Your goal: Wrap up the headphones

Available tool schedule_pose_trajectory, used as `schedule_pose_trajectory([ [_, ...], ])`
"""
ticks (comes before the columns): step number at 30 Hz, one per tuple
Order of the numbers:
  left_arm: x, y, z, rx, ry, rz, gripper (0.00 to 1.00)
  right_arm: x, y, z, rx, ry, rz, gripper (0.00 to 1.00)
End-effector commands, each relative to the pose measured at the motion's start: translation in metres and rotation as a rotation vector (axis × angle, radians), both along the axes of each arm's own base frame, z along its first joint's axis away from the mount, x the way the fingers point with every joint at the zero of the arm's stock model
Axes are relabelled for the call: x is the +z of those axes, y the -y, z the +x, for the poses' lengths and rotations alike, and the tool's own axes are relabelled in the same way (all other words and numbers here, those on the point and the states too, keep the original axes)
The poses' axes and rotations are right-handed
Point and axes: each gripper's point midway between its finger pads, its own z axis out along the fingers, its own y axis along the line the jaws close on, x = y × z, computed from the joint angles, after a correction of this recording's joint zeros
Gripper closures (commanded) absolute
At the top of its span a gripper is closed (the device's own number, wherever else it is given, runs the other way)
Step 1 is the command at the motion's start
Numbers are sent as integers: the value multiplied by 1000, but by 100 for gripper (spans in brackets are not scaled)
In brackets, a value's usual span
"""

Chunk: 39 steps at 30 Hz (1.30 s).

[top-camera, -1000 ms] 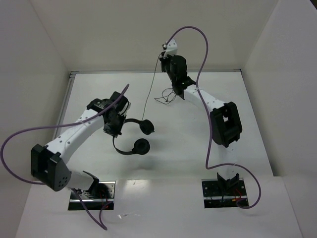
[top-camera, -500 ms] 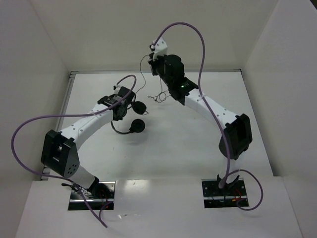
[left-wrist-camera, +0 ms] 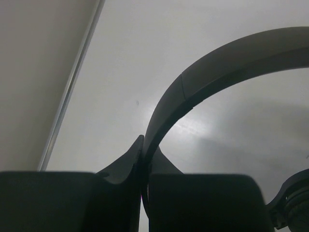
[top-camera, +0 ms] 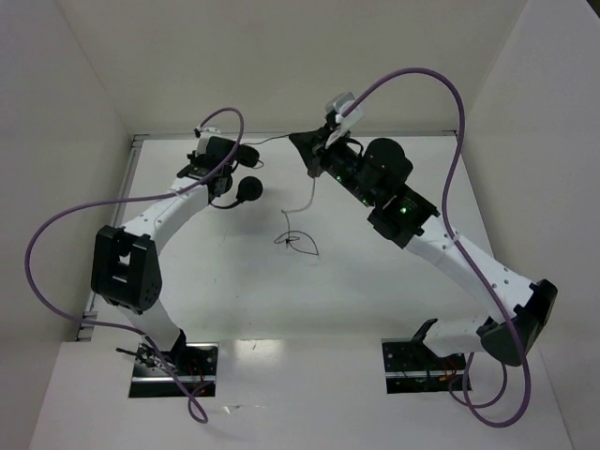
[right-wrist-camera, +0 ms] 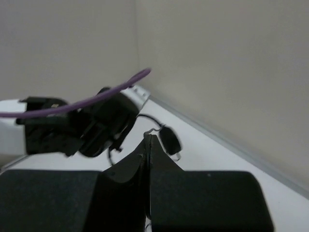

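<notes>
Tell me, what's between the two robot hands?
In the top view, the thin cord runs from the headphones in the left gripper to the right gripper.

Left tool (left-wrist-camera: 143,151): far left of the table (top-camera: 281,300), near the back wall, clamped on the headband (left-wrist-camera: 217,67).
Headphones (top-camera: 246,178): just right of the left tool.
Right tool (top-camera: 302,145): right of the headphones, at the back, pinching the cord (top-camera: 287,240).
Cord: from the headphones across to the right tool, then down to a tangle mid-table, in front of both tools.
</notes>
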Motion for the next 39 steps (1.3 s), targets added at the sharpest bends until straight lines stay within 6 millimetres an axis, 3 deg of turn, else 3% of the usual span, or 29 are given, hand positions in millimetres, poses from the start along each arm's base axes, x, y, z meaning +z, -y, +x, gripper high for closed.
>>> schedule_pose_trajectory([
  [1, 67, 4, 52, 37, 268, -55, 100, -11, -9, -30, 143, -80, 70, 99],
  [3, 72, 14, 66, 11, 291, -100, 100, -22, -17, -45, 236, -145, 116, 99],
  [4, 89, 21, 75, 3, 341, -144, 100, -40, -19, -50, 258, -187, 120, 99],
  [6, 99, 35, 87, -33, 377, -215, 100, -51, -26, -55, 303, -226, 169, 99],
  [7, 103, 41, 92, -43, 393, -251, 100, -68, -32, -63, 341, -293, 183, 99],
  [8, 116, 46, 99, -55, 429, -282, 100, -68, -34, -65, 358, -297, 207, 99],
  [10, 130, 60, 108, -109, 454, -337, 100, -94, -43, -65, 383, -384, 215, 99],
  [11, 150, 67, 113, -127, 495, -379, 100, -95, -47, -67, 395, -392, 219, 99],
  [12, 152, 79, 119, -174, 488, -421, 100, -103, -53, -70, 405, -405, 209, 99],
  [17, 197, 111, 120, -314, 548, -563, 100, -138, -62, -63, 381, -460, 174, 99],
  [18, 213, 119, 121, -362, 572, -589, 100, -151, -67, -64, 383, -477, 150, 99],
  [19, 216, 122, 120, -370, 564, -604, 100, -159, -65, -62, 363, -488, 145, 99],
  [21, 232, 130, 117, -419, 580, -629, 100, -176, -61, -52, 298, -492, 122, 99],
  [25, 271, 127, 102, -464, 646, -650, 100, -224, -52, -41, 204, -531, 46, 99],
  [28, 292, 124, 84, -486, 670, -648, 100, -247, -34, -31, 89, -536, 26, 99],
  [29, 306, 121, 74, -497, 697, -640, 100, -251, -30, -29, 66, -522, 16, 99],
  [33, 331, 115, 51, -526, 733, -629, 100, -263, -10, -17, -53, -486, -12, 99],
  [34, 336, 116, 46, -537, 741, -633, 100, -274, -4, -17, -76, -482, -39, 99],
  [39, 332, 137, 17, -657, 676, -730, 100, -275, 4, -4, -140, -419, -43, 99],
])
